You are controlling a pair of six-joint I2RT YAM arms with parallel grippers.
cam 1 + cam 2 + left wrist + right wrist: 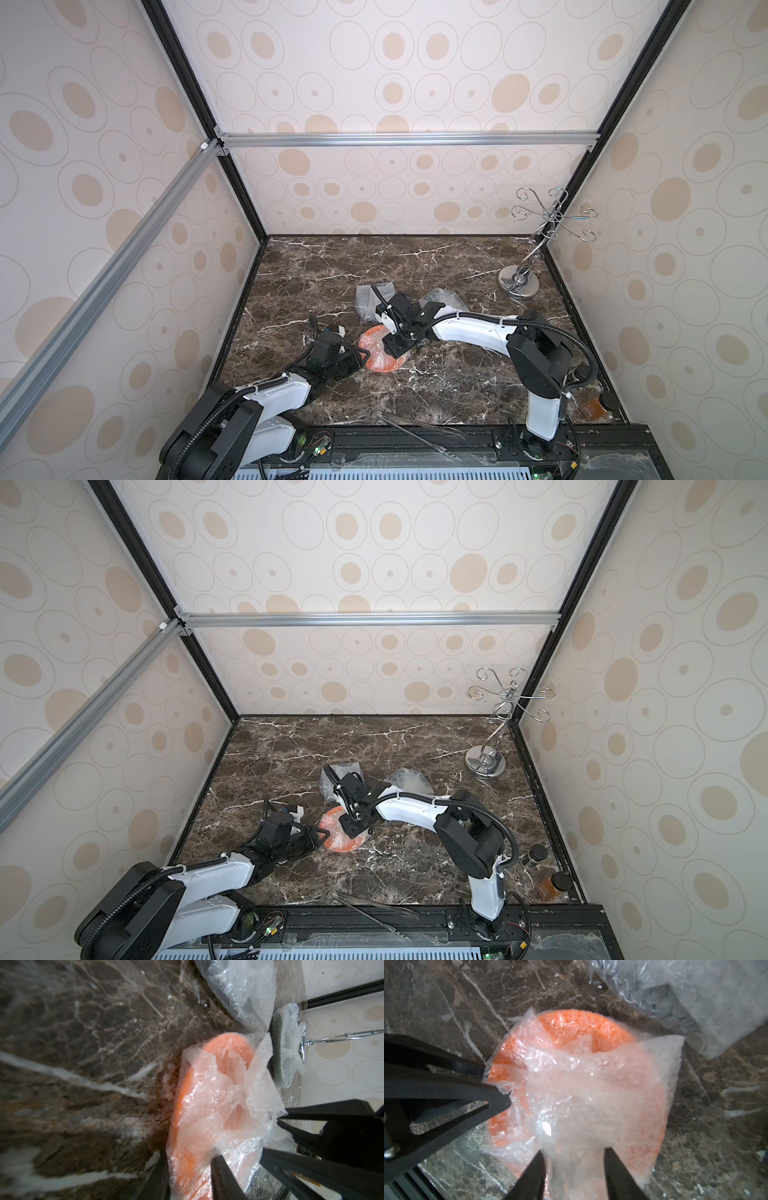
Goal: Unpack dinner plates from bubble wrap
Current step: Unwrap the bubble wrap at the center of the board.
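An orange dinner plate (376, 357) (334, 837) lies in crumpled bubble wrap (591, 1088) near the table's front centre. My left gripper (190, 1167) (365, 355) comes in low from the left. Its jaws straddle the plate's wrapped rim and are closing on it. My right gripper (573, 1159) (395, 349) points down over the plate. Its fingers stand apart with a raised fold of wrap between them. Two more wrapped bundles lie behind. One shows something dark (239, 991) (368, 303). The other shows a greenish rim (278, 1049) (442, 299).
A chrome wire stand (519, 284) with a shiny disc base stands at the back right. Two small jars (536, 854) (555, 885) sit by the right wall near the front. Metal tongs (415, 432) lie on the front edge. Patterned walls close three sides.
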